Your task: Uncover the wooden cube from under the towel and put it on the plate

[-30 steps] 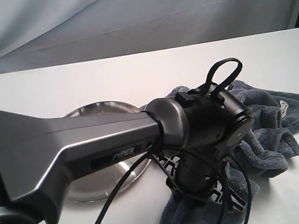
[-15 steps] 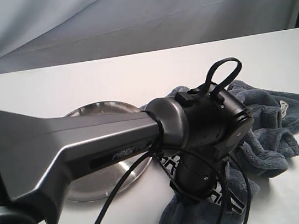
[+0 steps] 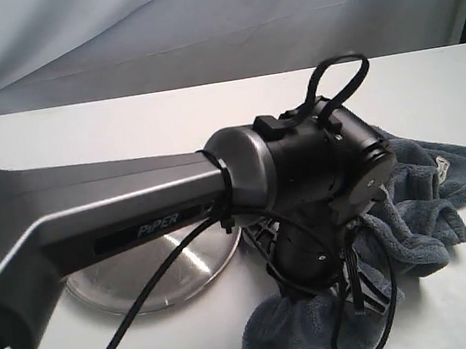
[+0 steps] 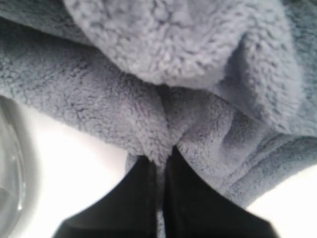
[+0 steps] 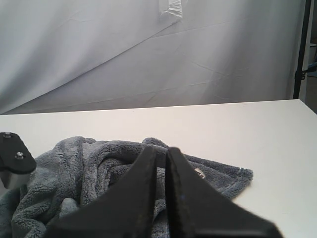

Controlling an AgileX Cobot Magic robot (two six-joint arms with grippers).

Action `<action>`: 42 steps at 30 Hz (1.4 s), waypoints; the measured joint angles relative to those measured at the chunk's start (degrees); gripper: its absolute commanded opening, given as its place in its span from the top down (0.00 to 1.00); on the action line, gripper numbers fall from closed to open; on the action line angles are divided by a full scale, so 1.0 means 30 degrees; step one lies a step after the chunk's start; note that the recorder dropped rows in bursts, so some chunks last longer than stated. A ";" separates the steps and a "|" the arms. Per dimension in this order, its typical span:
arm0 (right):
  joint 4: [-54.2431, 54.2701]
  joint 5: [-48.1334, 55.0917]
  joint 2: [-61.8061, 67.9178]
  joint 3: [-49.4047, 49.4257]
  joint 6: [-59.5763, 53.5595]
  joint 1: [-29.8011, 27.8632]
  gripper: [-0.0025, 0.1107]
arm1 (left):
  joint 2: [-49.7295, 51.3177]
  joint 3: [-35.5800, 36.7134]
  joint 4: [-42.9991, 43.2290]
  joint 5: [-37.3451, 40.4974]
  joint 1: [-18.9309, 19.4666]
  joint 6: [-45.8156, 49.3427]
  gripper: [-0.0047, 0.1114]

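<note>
One word, PiPER [image 3: 155, 227], marks the left arm [image 3: 89, 203], whose claw [image 4: 161, 163] pinches the towel [image 4: 173, 54].

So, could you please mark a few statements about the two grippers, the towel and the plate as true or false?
1. The left gripper is shut on a fold of the towel. True.
2. The cube lies on the plate. False: no cube shows in any view, and the part of the plate that shows is bare.
3. The right gripper holds a corner of the towel. False: it is shut with nothing between its fingers.
4. The towel lies crumpled on the table beside the plate. True.
</note>
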 measured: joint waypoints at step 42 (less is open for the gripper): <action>0.0000 0.0000 0.0000 0.0000 0.0000 0.0000 0.91 | -0.6311 0.0011 0.9040 -1.2754 0.0000 0.0949 0.96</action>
